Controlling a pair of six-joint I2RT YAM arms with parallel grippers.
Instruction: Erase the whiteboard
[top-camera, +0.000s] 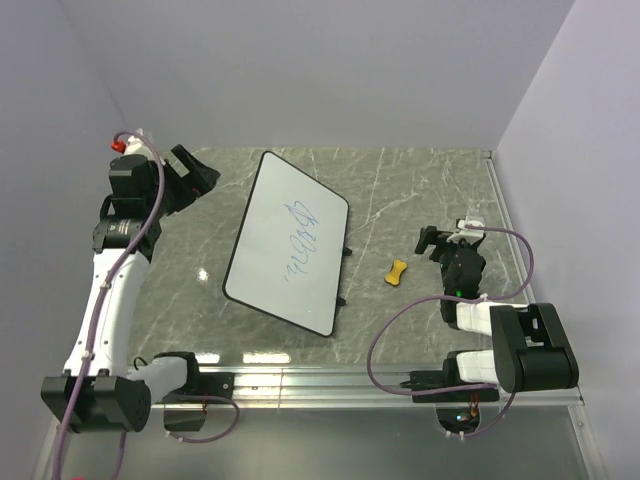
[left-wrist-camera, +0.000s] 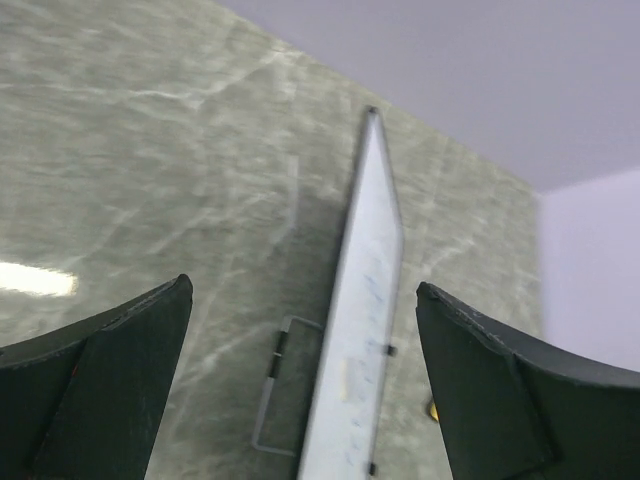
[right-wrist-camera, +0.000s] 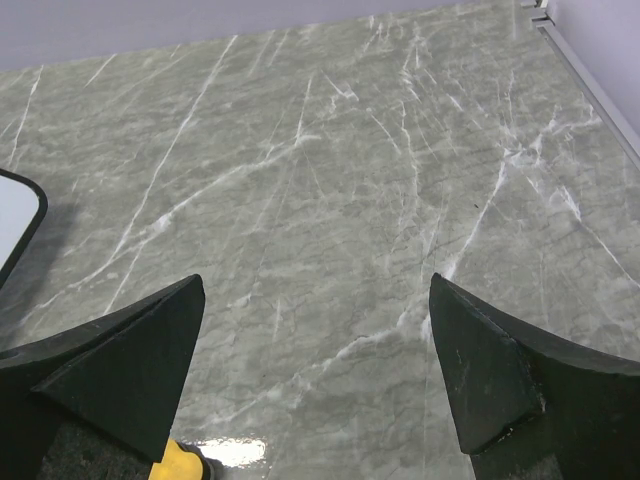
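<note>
Start state, nothing done yet: the whiteboard (top-camera: 287, 243) lies skewed on the surface (top-camera: 420, 190), a little left of centre, with blue scribbles (top-camera: 298, 236) intact near its middle and small black feet (top-camera: 346, 250) along its 3 o'clock edge. The left fingers (left-wrist-camera: 100, 370) are spread wide and hold nothing; they hover off the board's 10 o'clock corner, and the left wrist view sees the board nearly edge-on. The right fingers (right-wrist-camera: 110, 370) are equally wide and empty, parked at about 2 o'clock of the yellow eraser (top-camera: 398, 271), which sits at 3 o'clock of the board, apart from it. In the right wrist view only a sliver of the eraser shows at the bottom edge, so it is not between the fingers. Risks as judged: (1) the eraser is small and low, so a descent slightly off line could close the fingers on bare surface or knock it away. (2) The board does not look fastened; wiping pressure could slide or spin it, leaving ink behind, unless the left arm braces it. (3) With feet on one edge only, pressure near an edge may rock it. (4) A shallow grip on the eraser could let it twist out mid-stroke. (5) Both arms working over the board could crowd each other.
</note>
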